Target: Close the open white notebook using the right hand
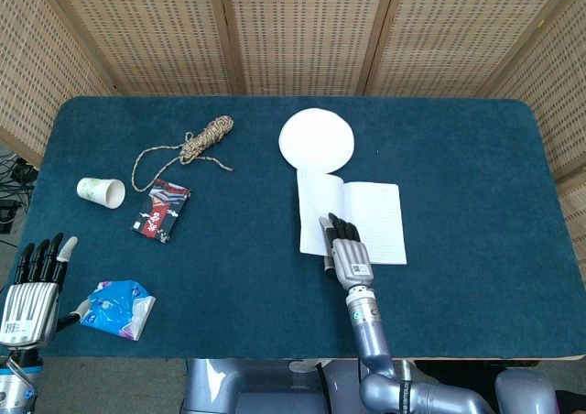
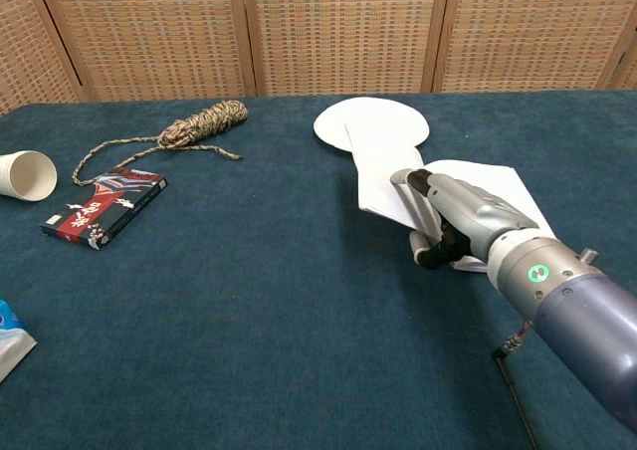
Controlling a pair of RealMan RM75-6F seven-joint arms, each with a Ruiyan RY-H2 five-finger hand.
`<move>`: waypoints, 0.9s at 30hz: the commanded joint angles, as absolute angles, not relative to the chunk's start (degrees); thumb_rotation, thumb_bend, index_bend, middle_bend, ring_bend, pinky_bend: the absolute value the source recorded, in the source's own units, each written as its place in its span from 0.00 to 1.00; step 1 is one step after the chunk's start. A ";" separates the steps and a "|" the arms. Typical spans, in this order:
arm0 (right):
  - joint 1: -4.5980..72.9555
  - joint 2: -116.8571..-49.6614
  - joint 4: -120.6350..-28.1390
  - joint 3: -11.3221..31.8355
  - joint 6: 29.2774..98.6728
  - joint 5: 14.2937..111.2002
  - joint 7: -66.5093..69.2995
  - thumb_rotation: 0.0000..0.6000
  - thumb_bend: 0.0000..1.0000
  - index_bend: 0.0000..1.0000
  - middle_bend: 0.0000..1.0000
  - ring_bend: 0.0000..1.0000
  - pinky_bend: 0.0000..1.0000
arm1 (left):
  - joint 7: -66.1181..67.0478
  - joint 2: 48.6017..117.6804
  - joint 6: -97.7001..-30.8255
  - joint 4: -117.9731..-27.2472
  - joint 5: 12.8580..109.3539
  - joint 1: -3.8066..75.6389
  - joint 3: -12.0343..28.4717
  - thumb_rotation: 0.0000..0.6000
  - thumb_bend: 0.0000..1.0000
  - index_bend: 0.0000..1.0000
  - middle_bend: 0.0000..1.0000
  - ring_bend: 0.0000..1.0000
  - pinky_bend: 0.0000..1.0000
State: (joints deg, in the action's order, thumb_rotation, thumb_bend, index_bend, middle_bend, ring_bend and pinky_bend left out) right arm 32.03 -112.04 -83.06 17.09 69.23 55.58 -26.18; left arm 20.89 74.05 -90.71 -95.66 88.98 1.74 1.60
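lifting the left page

resting mid-table, the white notebook (image 1: 352, 220) is standing half open; both views are showing its left page raised on the right hand (image 2: 445, 221), fingers under it. the left hand (image 1: 33, 286), seen only from the head camera, is hanging empty, fingers apart.

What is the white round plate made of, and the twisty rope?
The plate looks like paper: matte white, thin, flat rim, though foam is possible. The rope looks like braided fibre, tan with darker flecks, rough and dull, probably cotton or jute.
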 commanded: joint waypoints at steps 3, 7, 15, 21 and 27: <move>31.31 -111.09 -84.82 17.16 70.93 56.31 -26.00 1.00 0.73 0.00 0.00 0.00 0.00 | 21.33 74.05 -91.42 -95.96 89.99 1.55 1.33 1.00 0.17 0.00 0.00 0.00 0.00; 30.52 -109.83 -87.37 17.92 71.79 55.48 -25.60 1.00 0.71 0.00 0.00 0.00 0.00 | 21.54 73.96 -92.02 -96.32 90.53 1.27 1.17 1.00 0.17 0.00 0.00 0.00 0.00; 29.14 -107.12 -91.03 17.56 74.03 55.96 -26.05 1.00 0.67 0.00 0.00 0.00 0.00 | 22.57 74.26 -92.68 -96.36 91.59 0.97 0.89 1.00 0.18 0.00 0.00 0.00 0.00; 28.29 -105.40 -93.31 17.50 75.23 56.14 -25.93 1.00 0.67 0.00 0.00 0.00 0.00 | 22.68 74.29 -93.33 -96.53 92.54 0.67 0.64 1.00 0.18 0.00 0.00 0.00 0.00; 27.73 -104.37 -94.94 17.67 76.75 56.58 -25.99 1.00 0.67 0.00 0.00 0.00 0.00 | 22.79 74.22 -94.16 -96.80 93.65 0.27 0.37 1.00 0.18 0.00 0.00 0.00 0.00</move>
